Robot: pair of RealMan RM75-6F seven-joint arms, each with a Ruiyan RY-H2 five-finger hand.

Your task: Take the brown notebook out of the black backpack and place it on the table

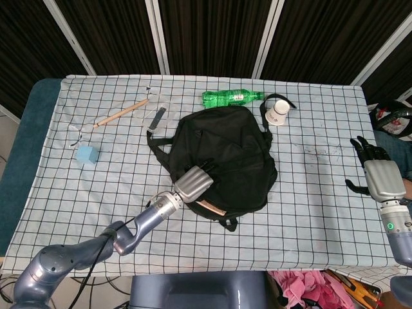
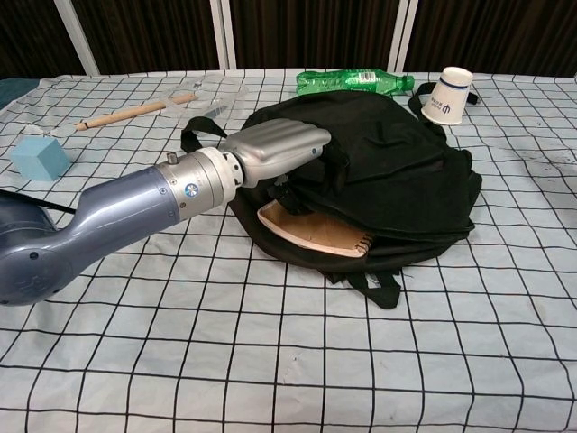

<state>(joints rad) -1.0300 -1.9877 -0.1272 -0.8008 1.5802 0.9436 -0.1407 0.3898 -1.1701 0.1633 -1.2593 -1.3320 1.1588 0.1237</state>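
The black backpack (image 1: 225, 154) (image 2: 397, 171) lies flat in the middle of the checked table. My left hand (image 1: 193, 183) (image 2: 275, 149) is at its near-left edge, with the fingers hooked into the upper flap of the opening and holding it up. Under the raised flap shows the brown notebook (image 1: 209, 207) (image 2: 315, 236), spiral-bound and lying inside the bag with its near edge exposed. The fingertips are hidden in the black fabric. My right hand (image 1: 376, 175) hovers open at the table's right edge, far from the bag, seen only in the head view.
Behind the backpack lie a green bottle (image 1: 232, 98) (image 2: 353, 80) and a tipped paper cup (image 1: 278, 112) (image 2: 447, 96). A wooden stick (image 1: 121, 113) (image 2: 135, 111) and a blue cube (image 1: 87, 154) (image 2: 38, 157) sit at the left.
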